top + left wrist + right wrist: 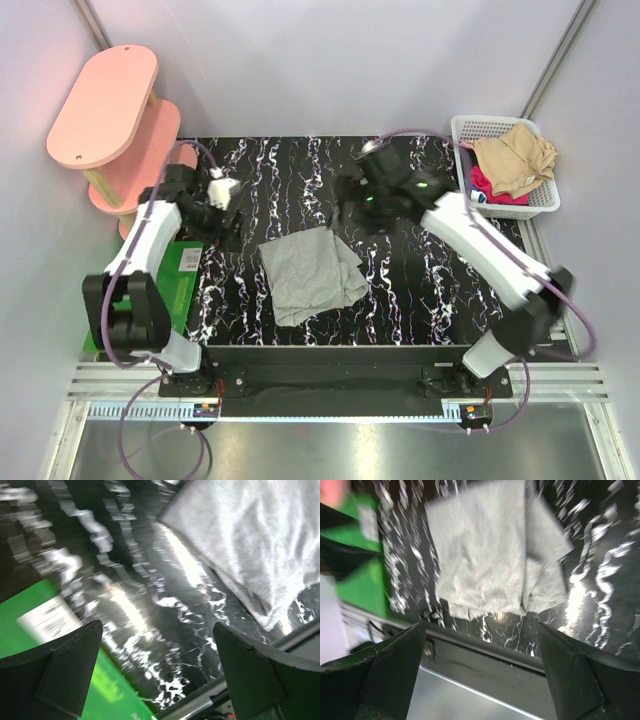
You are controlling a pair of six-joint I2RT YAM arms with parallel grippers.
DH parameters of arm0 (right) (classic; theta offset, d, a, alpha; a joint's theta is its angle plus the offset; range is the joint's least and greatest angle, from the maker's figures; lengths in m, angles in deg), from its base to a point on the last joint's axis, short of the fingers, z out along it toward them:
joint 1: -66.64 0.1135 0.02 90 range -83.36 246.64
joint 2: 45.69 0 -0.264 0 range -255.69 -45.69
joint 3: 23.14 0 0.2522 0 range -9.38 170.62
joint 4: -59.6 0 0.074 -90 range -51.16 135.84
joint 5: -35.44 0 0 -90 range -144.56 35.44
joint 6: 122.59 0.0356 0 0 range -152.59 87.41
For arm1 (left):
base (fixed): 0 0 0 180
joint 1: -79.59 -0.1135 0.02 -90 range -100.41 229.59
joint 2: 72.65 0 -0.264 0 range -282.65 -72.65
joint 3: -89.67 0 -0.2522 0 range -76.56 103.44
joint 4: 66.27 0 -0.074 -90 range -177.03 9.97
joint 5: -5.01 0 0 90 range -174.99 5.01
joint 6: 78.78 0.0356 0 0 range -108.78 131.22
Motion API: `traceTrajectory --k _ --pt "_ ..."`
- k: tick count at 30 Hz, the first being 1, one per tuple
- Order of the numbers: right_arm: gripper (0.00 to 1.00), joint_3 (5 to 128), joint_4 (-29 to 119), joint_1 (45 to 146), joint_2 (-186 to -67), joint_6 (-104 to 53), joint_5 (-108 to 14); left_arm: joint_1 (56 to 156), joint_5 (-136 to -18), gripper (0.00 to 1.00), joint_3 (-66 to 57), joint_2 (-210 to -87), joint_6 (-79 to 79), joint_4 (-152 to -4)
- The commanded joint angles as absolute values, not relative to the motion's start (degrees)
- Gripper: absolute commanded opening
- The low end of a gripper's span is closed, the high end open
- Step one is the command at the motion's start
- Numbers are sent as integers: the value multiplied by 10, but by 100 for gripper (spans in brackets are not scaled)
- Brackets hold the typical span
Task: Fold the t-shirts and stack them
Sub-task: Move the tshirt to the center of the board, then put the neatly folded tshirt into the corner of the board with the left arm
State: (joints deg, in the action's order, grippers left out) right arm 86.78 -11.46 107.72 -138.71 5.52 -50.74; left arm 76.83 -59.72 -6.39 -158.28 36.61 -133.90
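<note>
A heather grey t-shirt (310, 272) lies folded into a rough rectangle on the black marbled table (420, 290), near its front middle. In the left wrist view this grey t-shirt (250, 540) fills the upper right; in the right wrist view the grey t-shirt (485, 555) lies ahead of the fingers. My left gripper (222, 222) hovers left of it, open and empty (157, 665). My right gripper (352, 210) hovers above its far right corner, open and empty (480, 665). A tan t-shirt (515, 160) and a red one (485, 188) lie in the white basket (488, 120).
A green mat (180, 270) lies at the table's left edge, under the left arm. A pink three-tier shelf (110, 110) stands at the far left. The basket sits at the far right corner. A metal rail (330, 385) runs along the near edge.
</note>
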Motion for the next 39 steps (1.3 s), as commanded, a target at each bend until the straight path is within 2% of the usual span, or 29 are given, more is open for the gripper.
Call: traceTrajectory --k 1,6,15,27,34,36,39 --pt "100 855 -135 1079 -1312 70 -599 840 -563 99 -40 -1634 352 -1329" --pt "100 794 -102 1079 -1272 85 -591 843 -500 99 35 -1741 336 -1358" --pt "100 736 -65 1078 -1235 92 -586 841 -494 99 118 -1865 308 -1341" --pt "100 734 -62 1068 -1244 87 -587 876 -514 99 86 -1926 322 -1323" --pt "100 726 -56 1063 -1239 90 -578 893 -507 98 66 -1919 321 -1311" --pt "100 725 -56 1060 -1237 92 -577 902 -505 90 57 -1910 328 -1318" --pt "100 724 -54 1054 -1235 90 -577 906 -504 47 37 -1883 329 -1319"
